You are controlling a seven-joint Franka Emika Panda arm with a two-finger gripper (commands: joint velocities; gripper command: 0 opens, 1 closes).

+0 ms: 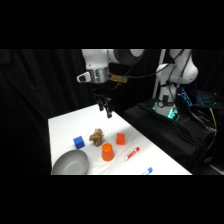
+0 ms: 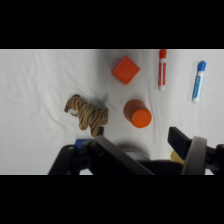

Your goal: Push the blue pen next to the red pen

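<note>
I hold the hand (image 1: 105, 107) high above the worktop (image 1: 62, 125); it's open, not clenched. The blue pen (image 2: 198, 80) lies untouched at three o'clock of the red pen (image 2: 162, 68), apart: push remains.

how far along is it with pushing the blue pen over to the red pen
Nothing looks done yet: in the wrist view the blue pen and the red pen lie apart with bare table between them. In hand: the pincer hangs above the table's far end, touching nothing. Left: come down beside the blue pen and push it across to the red pen.
</note>
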